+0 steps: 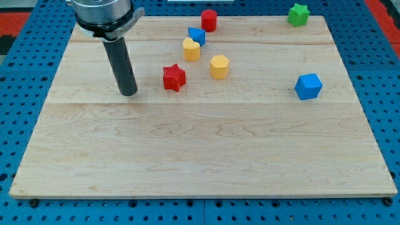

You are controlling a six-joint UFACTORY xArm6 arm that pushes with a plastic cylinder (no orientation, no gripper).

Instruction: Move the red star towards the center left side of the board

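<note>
1. My tip (pixel 129 94) is a bare rod with no pincer to open or hold; it rests left of the red star (pixel 174 77), apart from it.
2. The arm's upper part is cut off at the view's top.
3. Bare bench (pixel 187 150) lies leftward and below.

Red star (pixel 174 77), pale wooden board (pixel 206 150)

Single camera, raised, looking down at an angle across the table (pixel 206 156) from its near long edge. Whole board fits in frame with blue pegboard (pixel 19 37) visible around it; far edge sits near the view's top. Arm enters from top left, cropped above its rod. Medium distance.
</note>
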